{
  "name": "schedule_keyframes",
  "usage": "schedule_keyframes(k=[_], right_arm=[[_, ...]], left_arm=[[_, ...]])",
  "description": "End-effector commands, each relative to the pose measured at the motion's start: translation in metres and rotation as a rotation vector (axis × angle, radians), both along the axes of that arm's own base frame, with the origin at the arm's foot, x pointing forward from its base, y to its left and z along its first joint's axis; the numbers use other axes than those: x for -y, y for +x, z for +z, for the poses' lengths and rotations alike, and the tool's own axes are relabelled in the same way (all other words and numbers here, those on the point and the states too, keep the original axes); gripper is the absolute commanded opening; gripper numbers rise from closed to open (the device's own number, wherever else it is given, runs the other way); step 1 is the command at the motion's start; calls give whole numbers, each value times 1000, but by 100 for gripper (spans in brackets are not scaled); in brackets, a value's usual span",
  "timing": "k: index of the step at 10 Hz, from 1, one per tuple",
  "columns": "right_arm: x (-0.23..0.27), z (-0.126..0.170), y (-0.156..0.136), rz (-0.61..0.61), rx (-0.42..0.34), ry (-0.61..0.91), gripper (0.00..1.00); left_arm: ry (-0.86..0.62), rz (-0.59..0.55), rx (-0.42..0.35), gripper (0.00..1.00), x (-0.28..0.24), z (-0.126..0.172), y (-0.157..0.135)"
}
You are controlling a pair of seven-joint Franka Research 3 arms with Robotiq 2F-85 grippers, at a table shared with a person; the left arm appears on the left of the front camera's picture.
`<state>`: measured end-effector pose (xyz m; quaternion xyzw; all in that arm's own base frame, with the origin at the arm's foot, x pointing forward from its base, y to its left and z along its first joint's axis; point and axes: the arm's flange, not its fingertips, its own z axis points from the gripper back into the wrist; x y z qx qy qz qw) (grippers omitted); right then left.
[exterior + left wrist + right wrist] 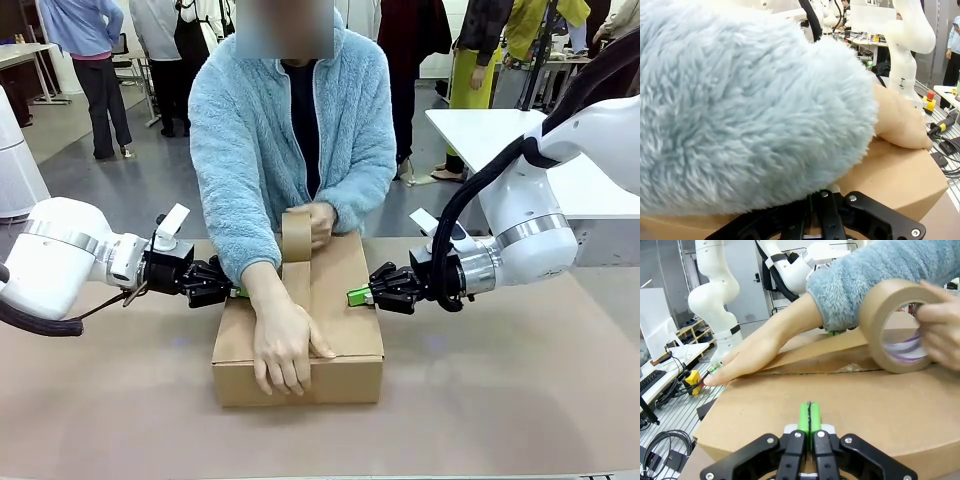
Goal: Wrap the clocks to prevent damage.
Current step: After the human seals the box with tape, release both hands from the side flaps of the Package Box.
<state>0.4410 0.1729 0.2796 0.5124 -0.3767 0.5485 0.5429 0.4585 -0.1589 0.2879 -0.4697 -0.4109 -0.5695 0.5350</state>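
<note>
The clocks are hidden from view. A closed brown cardboard box lies mid-table. The person presses one hand flat on its lid and draws a strip off a brown tape roll with the other hand. My left gripper is shut, its tips against the box's left side under the fluffy blue sleeve. My right gripper is shut too, green pads together, resting at the box's right edge. In the right wrist view, the right gripper lies on the box lid, and the tape roll stands just beyond.
Brown paper covers the table. A white table stands behind at the right, and people stand farther back. Open tabletop lies in front of the box and to both sides.
</note>
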Motion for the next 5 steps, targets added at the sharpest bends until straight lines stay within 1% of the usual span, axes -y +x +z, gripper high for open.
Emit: schedule_keyframes(k=[1,5], right_arm=[[1,-3,-1,-4,-2,-11,1],[1,-3,-1,-4,-2,-11,1]], left_arm=[[10,9,6,0,5,-1,1],[10,9,6,0,5,-1,1]])
